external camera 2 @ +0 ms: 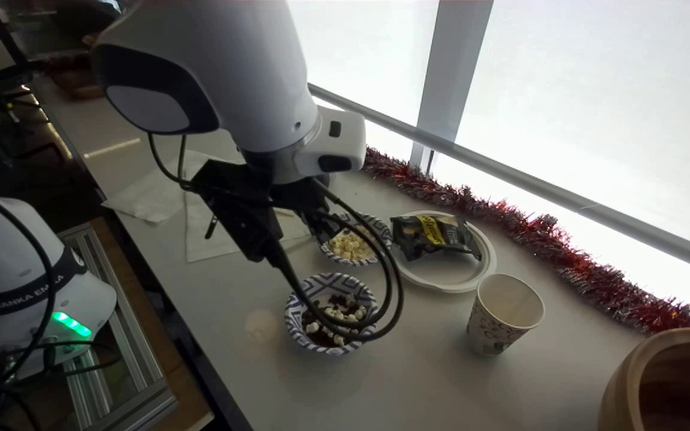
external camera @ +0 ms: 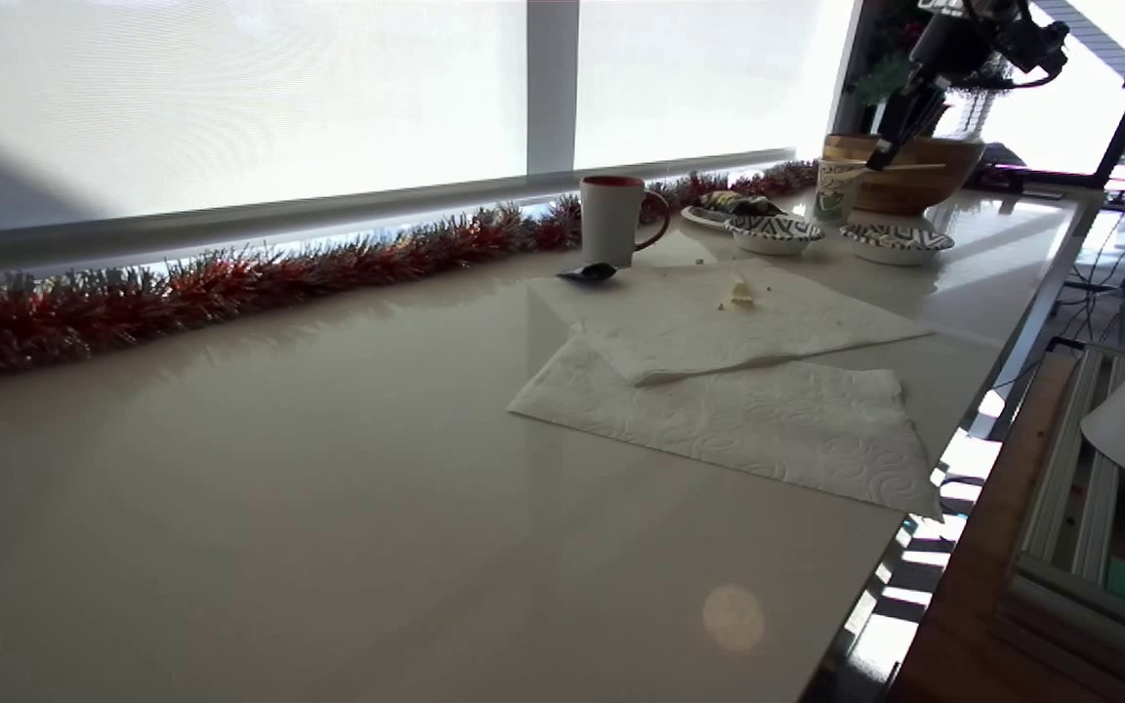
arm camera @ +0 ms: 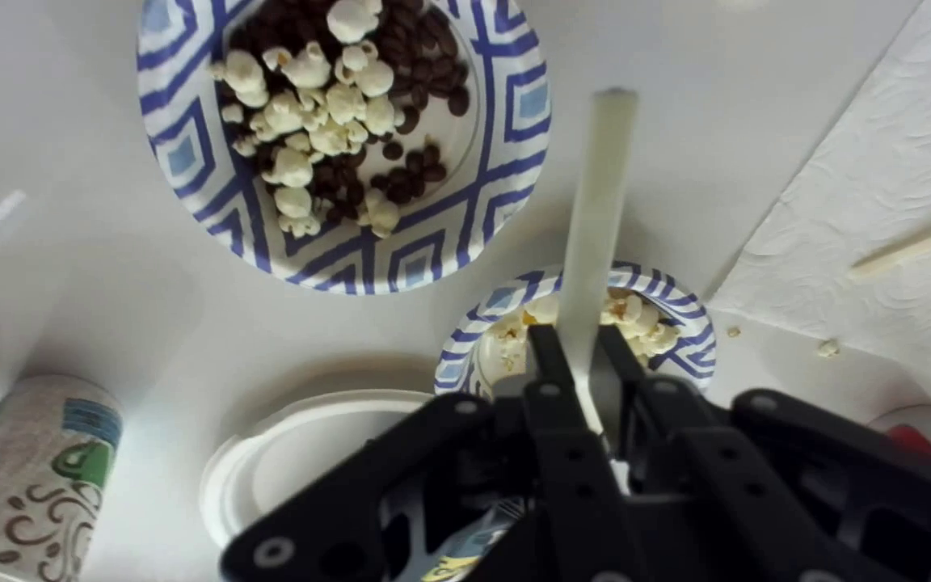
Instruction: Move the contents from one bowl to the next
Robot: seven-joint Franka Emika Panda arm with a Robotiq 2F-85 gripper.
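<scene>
The bean bowl (external camera 2: 315, 286), made of paper with a blue zigzag print, sits on the pale table (external camera: 328, 488) and holds dark beans (arm camera: 429, 69), partly covered with popcorn (arm camera: 344, 105). In an exterior view it is the near bowl; the popcorn bowl (external camera 2: 381, 230), in a similar print, sits just beyond it, slightly to the right, the rims apart. The gripper (arm camera: 581, 347) is pinching a flat pale stick (arm camera: 599, 194) between its fingers; in the wrist view the stick crosses in front of the popcorn bowl.

Right of the popcorn bowl, a white plate (external camera 2: 481, 272) carries a dark snack bag (external camera 2: 435, 234); whether plate and bowl touch, I cannot tell. A paper cup (external camera 2: 495, 326) stands upright right of the bean bowl, and part of a wooden bowl (external camera 2: 620, 383) shows at the near right.

In an exterior view, paper towels (external camera: 748, 420) lie overlapping, with a pale morsel (external camera: 741, 292) on the upper one. At their far left stands a red-handled mug (external camera: 609, 223), a dark item (external camera: 590, 273) just on its near side, too unclear to name. In the wrist view a second pale stick (arm camera: 918, 245) lies on a towel at right. Tinsel garland (external camera: 260, 283) runs beneath the window shades (external camera: 230, 98) in both exterior views.
</scene>
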